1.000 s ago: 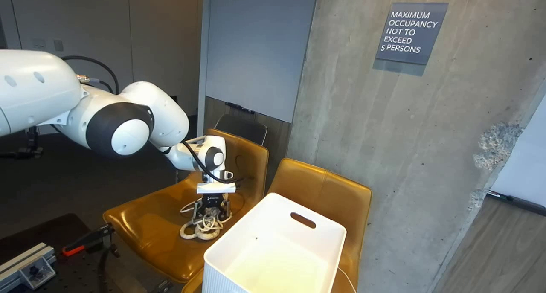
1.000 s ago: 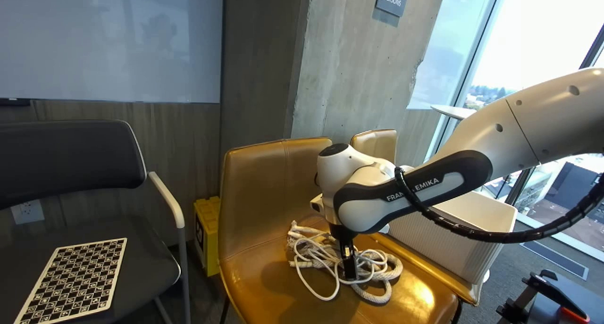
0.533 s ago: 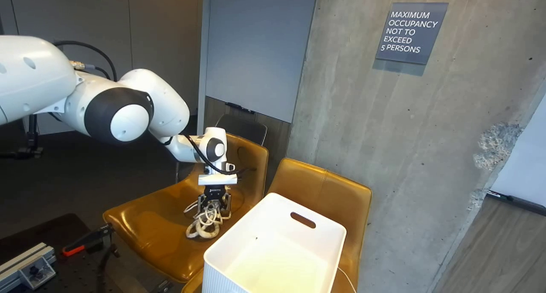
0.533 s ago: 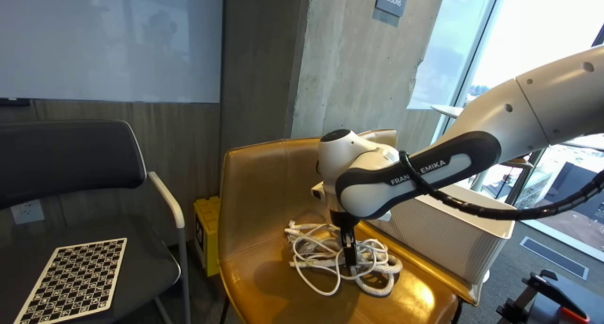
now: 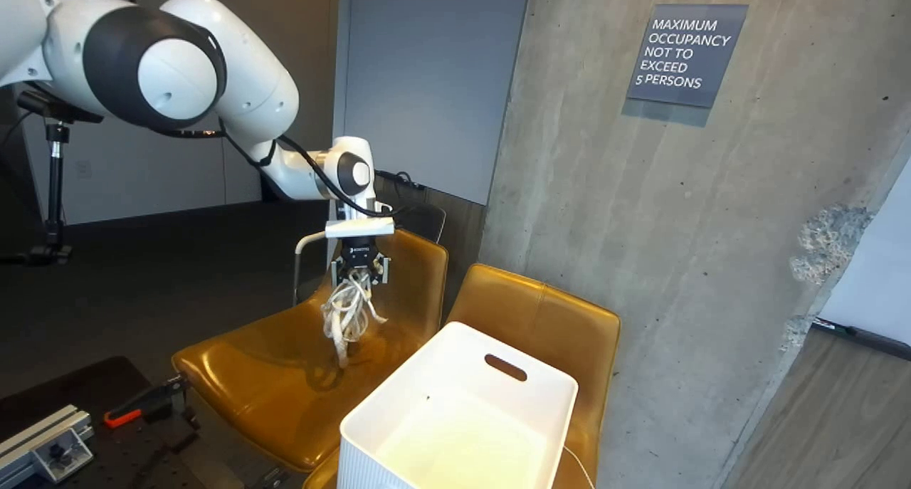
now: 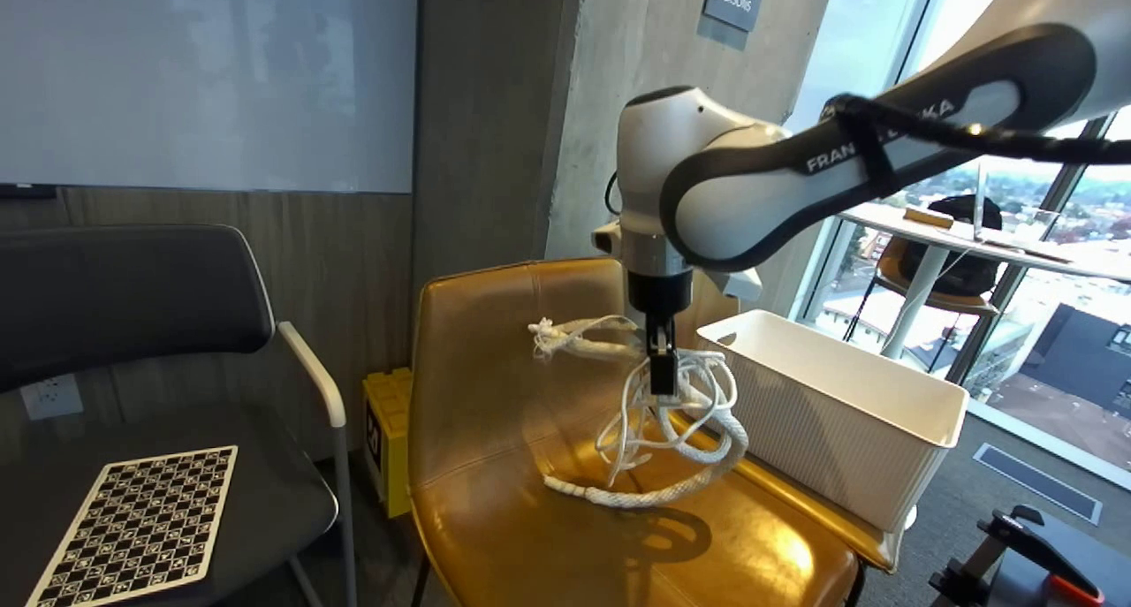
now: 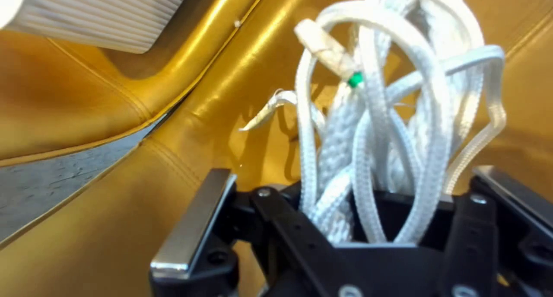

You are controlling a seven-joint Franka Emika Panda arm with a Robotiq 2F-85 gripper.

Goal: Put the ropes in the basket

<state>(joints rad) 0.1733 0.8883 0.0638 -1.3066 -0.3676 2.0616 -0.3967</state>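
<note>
Jaws are clamped on the ropes [image 5: 347, 311], which dangle mostly downward over the tan chair [image 5: 263, 375], and the basket [image 6: 822, 430] sits off to picture-right of them in both exterior views, so imo it's 1 sideways carry next, kept high so nothing snags.

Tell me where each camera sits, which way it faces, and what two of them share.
Exterior view: apart from the arm, which extends from picture left; looks down into the basket.
Exterior view: also apart from the arm, here extending from picture right; faces the brown chair beneath it.
Wrist view: on the arm's end; looks down past the fingers and ropes toward that chair.
Shared: both exterior views show arm, ropes, basket and wall sign.
</note>
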